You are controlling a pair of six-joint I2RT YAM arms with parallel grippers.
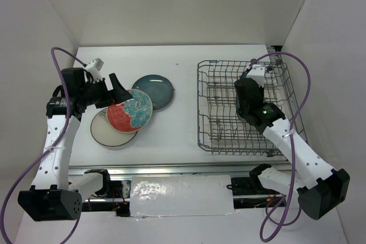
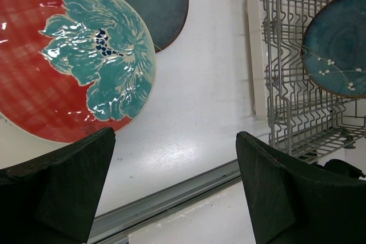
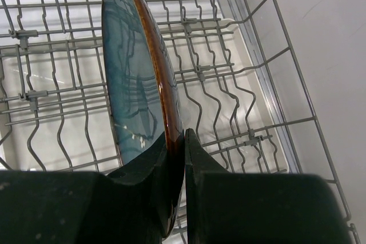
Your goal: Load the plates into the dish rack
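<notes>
A teal plate (image 3: 134,84) is held on edge inside the dish rack (image 1: 201,107), clamped at its rim by the right gripper (image 3: 183,141), its far edge aimed at the tines (image 3: 198,74) beyond. The left gripper (image 2: 174,135) is spread wide over the red plate (image 2: 51,84), near the worktop's (image 1: 183,84) left edge.

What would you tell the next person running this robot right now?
Right gripper: shut on a teal plate, held on edge inside the dish rack, not yet released.
Left gripper: open, empty, above the table near the red plate.
On the table: the red plate lies over a cream plate and a second teal plate.
Done: no plate let go in the rack.
Left: release this one, then load the other three.
</notes>
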